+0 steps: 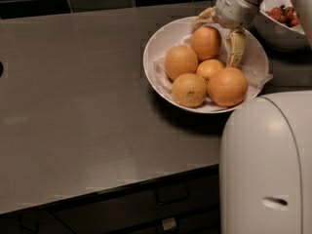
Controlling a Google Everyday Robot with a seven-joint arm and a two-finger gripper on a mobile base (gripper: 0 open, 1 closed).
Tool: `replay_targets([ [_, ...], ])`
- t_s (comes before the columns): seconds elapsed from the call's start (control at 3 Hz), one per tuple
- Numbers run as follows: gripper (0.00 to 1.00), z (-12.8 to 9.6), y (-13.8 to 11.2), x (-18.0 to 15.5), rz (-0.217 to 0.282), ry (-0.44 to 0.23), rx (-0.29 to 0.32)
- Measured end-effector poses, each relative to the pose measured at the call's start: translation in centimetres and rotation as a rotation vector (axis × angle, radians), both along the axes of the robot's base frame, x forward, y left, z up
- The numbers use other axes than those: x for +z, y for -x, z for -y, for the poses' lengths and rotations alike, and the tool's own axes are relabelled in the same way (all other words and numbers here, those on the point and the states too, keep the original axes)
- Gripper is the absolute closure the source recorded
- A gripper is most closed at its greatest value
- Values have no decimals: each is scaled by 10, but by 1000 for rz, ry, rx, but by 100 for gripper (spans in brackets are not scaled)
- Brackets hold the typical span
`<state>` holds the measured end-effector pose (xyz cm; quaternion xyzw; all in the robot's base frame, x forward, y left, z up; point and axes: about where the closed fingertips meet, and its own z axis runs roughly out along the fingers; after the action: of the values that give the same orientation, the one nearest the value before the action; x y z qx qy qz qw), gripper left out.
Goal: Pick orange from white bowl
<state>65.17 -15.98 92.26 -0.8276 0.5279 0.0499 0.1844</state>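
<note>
The pick isn't done. The orange (205, 43) lies in the bowl (147, 62), at its 12 o'clock, resting against other oranges (181, 61). My gripper (216, 41) reaches in from 1 o'clock and sits low over it. My fingers (236, 48) are apart, one at each side of the fruit, and I can't see them pressing it. Closing and lifting remain, I judge.

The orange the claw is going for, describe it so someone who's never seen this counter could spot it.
On the grey counter, find the wide, paper-lined white bowl. The orange is the fruit at its far rim, straddled by the open claw. It is smooth and evenly deep orange, unlike the dark-specked one at the front.
</note>
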Motion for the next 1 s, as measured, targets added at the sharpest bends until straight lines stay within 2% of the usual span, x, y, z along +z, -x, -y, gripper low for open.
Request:
replay_targets([
  [0.33, 0, -2, -10, 1, 31, -7, -21],
  [1.0, 0, -17, -7, 30, 72, 60, -9],
])
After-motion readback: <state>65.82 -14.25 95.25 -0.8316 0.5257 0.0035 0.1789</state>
